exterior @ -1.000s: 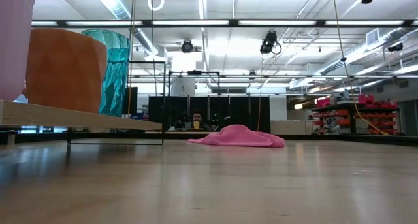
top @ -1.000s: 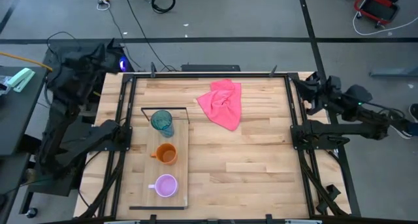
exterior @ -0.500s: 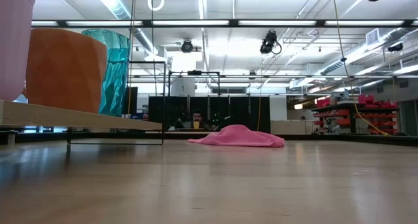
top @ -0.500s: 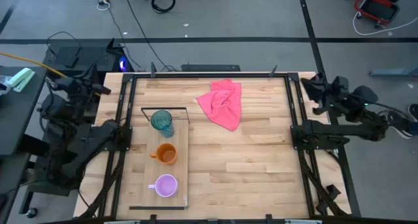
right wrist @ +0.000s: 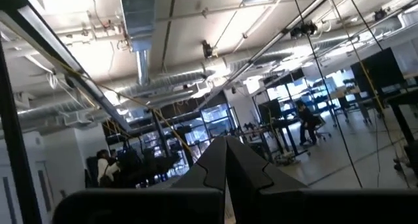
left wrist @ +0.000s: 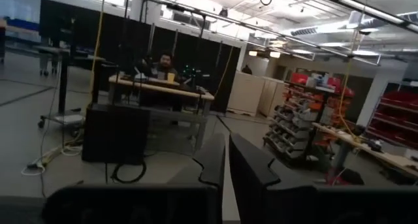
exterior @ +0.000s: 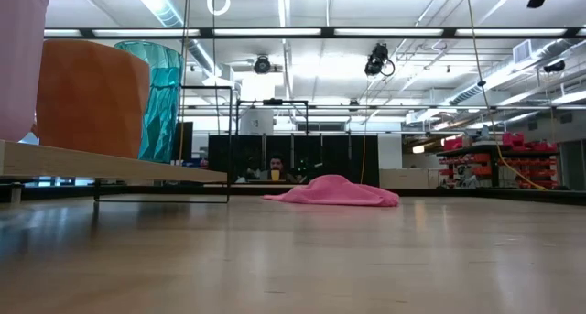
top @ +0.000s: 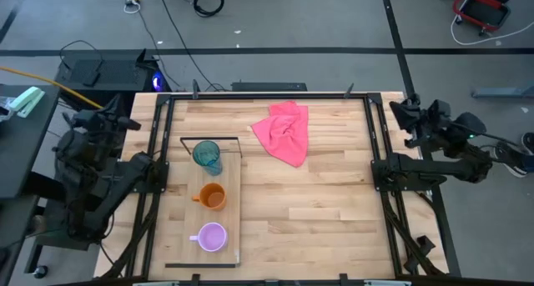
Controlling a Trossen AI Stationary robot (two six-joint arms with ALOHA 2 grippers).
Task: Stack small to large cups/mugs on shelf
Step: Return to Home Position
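Three cups stand upright on their bases in a row along the shelf (top: 229, 211), a light plank on the table's left half. The teal tumbler (top: 207, 156) is farthest, the orange mug (top: 213, 196) is in the middle, and the lilac mug (top: 210, 236) is nearest. None touches another. My left gripper (left wrist: 226, 149) is shut and empty, folded back outside the table's left edge (top: 125, 121). My right gripper (right wrist: 226, 144) is shut and empty, beyond the right edge (top: 400, 111). Both point out into the room.
A crumpled pink cloth (top: 284, 132) lies at the table's far middle. A thin black wire frame (top: 210, 139) stands at the shelf's far end beside the tumbler. Bare wood lies between the shelf and the right edge (top: 317, 211). A person sits at a desk behind the table (exterior: 275, 167).
My left arm has folded down and drawn back from the table's far left corner toward the near side, staying outside the left edge. My right arm has pulled back a little, away from the table. The cups and the cloth have stayed put.
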